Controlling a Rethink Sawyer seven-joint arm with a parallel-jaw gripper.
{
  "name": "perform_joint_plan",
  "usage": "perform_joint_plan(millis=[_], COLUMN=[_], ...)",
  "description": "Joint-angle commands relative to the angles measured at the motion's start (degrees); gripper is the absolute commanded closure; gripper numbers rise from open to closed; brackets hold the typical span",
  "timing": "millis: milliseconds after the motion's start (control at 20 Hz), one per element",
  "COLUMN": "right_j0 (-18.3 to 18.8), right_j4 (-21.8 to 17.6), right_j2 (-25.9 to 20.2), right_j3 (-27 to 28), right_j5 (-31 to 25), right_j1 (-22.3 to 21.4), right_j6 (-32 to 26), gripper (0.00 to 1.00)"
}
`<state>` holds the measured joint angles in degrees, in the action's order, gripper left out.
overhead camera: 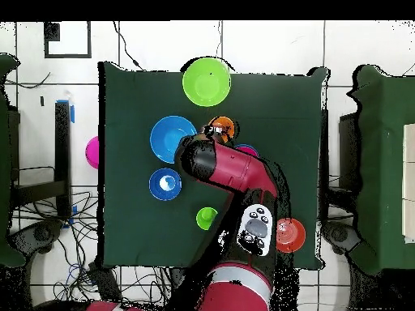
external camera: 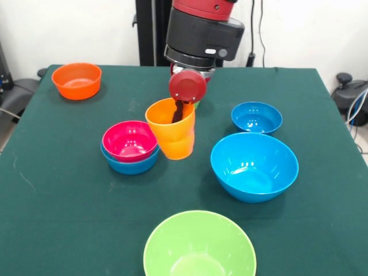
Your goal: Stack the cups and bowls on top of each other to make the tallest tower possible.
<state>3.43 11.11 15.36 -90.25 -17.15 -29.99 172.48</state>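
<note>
My gripper point(external camera: 179, 115) reaches down from the arm, with one dark finger inside the orange-yellow cup point(external camera: 171, 137) and shut on its rim. The cup hangs tilted, just right of a small tower: the pink-red bowl point(external camera: 130, 140) nested in a small blue bowl point(external camera: 131, 165). In the overhead view the cup point(overhead camera: 219, 125) shows at the arm's tip. The light green cup point(overhead camera: 207, 217) stands behind the gripper; only a sliver of it point(external camera: 197, 104) shows in the front view.
On the green table point(external camera: 57, 218) stand a large blue bowl point(external camera: 253, 167), a second small blue bowl point(external camera: 256, 118), a large lime green bowl point(external camera: 199, 247) at the near edge, and a small orange bowl point(external camera: 76, 80) at the far left. A purple-pink bowl point(overhead camera: 91, 151) lies on the floor beyond the table's edge in the overhead view.
</note>
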Motion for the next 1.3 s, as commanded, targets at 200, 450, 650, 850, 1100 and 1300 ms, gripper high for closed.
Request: perform_joint_plan(millis=[200,450,650,850,1100,1300], right_j0=[7.58,11.28,11.64,12.27,11.85,11.93], right_j4=[-11.87,-17.62,-19.22,-20.00,-20.21,-20.54], right_j2=[-7.84,-9.49,-10.34,-11.73,-11.86,-11.96], right_j3=[-1.30,0.88,1.44,1.82,2.28,2.60], right_j5=[5.03,5.77,6.30,7.15,8.06,9.15], right_j1=[4.39,5.36,6.31,7.63,8.48,9.07], right_j6=[-10.05,-11.21,-8.65,-6.51,-4.61,-4.45], gripper=[1.00,1.00,1.00,1.00,1.00,1.00])
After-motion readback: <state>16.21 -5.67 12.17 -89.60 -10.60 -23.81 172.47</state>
